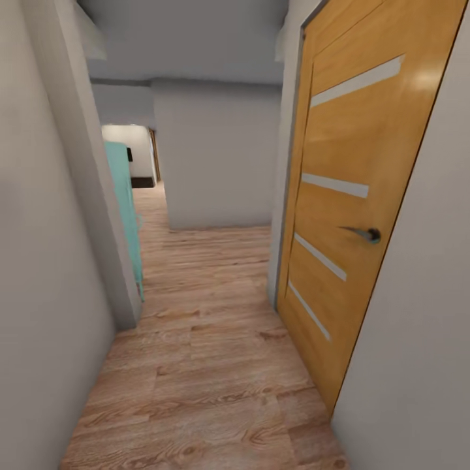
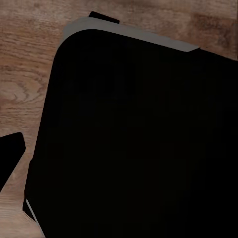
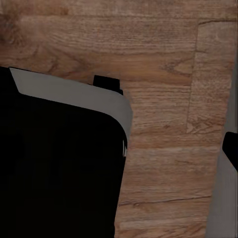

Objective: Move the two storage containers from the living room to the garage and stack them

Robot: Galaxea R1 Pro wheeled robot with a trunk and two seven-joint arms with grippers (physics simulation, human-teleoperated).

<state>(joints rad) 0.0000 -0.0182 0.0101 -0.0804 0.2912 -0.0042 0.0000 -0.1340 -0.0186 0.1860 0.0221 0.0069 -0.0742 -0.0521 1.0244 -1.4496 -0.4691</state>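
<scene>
Left wrist view gives me a black robot body (image 2: pixel 139 139) over wood-plank flooring (image 2: pixel 29 74), so I cannot tell either gripper's state. Head view: I face a narrow hallway, orange-wood door (image 1: pixel 346 215) shut at my right (likely the garage's), teal furniture (image 1: pixel 124 209) beyond the corner. No containers visible here.

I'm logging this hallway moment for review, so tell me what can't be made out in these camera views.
- Behind the orange-wood door: it stands shut in the head view.
- The turquoise object: mostly hidden by the wall corner.
- The far room: too small to read.
- Left wrist view: a black body covers most of the wood-plank floor.
- Right wrist view: the same kind of black shape hides the floor beneath.
</scene>
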